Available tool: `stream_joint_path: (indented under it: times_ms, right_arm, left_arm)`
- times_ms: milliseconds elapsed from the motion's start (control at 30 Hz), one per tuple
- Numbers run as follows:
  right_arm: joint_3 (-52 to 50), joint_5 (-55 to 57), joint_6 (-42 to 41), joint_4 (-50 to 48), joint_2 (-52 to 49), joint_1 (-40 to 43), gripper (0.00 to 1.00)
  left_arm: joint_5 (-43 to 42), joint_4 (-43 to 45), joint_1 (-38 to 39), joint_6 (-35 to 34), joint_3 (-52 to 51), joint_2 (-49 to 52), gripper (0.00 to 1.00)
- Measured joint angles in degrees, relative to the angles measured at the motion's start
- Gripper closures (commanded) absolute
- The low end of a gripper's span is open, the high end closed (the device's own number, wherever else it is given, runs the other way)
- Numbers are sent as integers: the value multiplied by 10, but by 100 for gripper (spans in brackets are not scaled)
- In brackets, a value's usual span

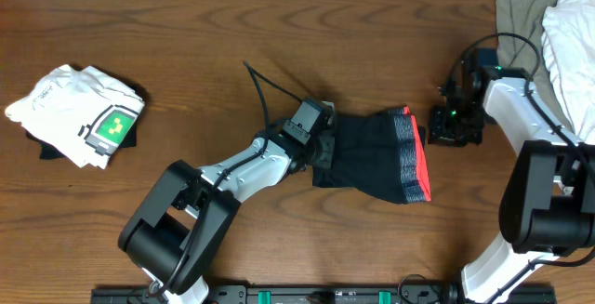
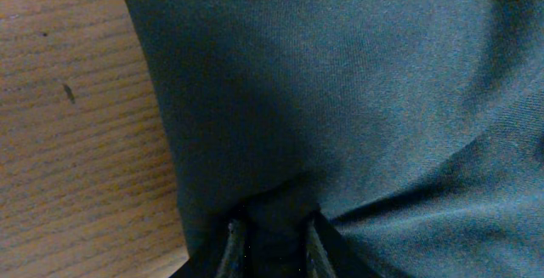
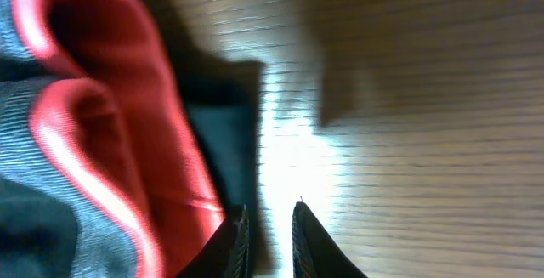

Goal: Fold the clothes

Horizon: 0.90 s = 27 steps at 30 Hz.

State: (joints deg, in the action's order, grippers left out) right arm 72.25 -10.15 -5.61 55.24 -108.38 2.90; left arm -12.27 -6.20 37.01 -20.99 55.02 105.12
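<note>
- Brown wooden table (image 1: pixel 186 25) carries everything in the overhead view. A white shirt (image 1: pixel 84 113) with a green square print lies far to the left, and a heap of pale garments (image 1: pixel 548 16) sits at the far right corner.
- Right of centre lie the dark trousers (image 1: pixel 372 151), already gathered into a short, compact bundle rather than spread at full length.
- Their grey waistband (image 1: pixel 409 155) with its red-orange edge faces the right side and is turned up so the red shows. No long legs trail out of the bundle, so I judge that most of the folding is done.
- At the bundle's left edge the left gripper (image 1: pixel 321 146) has its fingers part open around the dark cloth. Its wrist view shows the fabric bunched between them, with a smooth folded edge running up from there.
- Just beside the waistband, but not touching it, the right gripper (image 1: pixel 453 127) holds nothing. Its fingers stand narrowly apart, and only bare wood shows between them in its wrist view.
- What appears to be left:
  - the left side must move clear of the cloth;
  - the bundle looks a little skewed and rumpled at its lower edge, so it may need squaring or one more fold;
  - whether the layers underneath lie flat cannot be seen.
</note>
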Motion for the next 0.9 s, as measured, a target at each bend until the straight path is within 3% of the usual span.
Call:
stream_joint_path:
  times_ms: [267, 467, 700, 900]
  right_arm:
    - [0, 1, 0, 8, 0, -28, 84]
    - [9, 6, 1, 37, 30, -26, 84]
    - [36, -18, 10, 38, 123, -30, 85]
    - [39, -65, 23, 80, 125, -78, 86]
  left_arm:
    - [0, -5, 0, 0, 1, 0, 75]
    - [3, -26, -1, 8, -2, -12, 38]
    - [33, -51, 0, 20, -27, -100, 34]
    - [87, 30, -15, 31, -25, -174, 34]
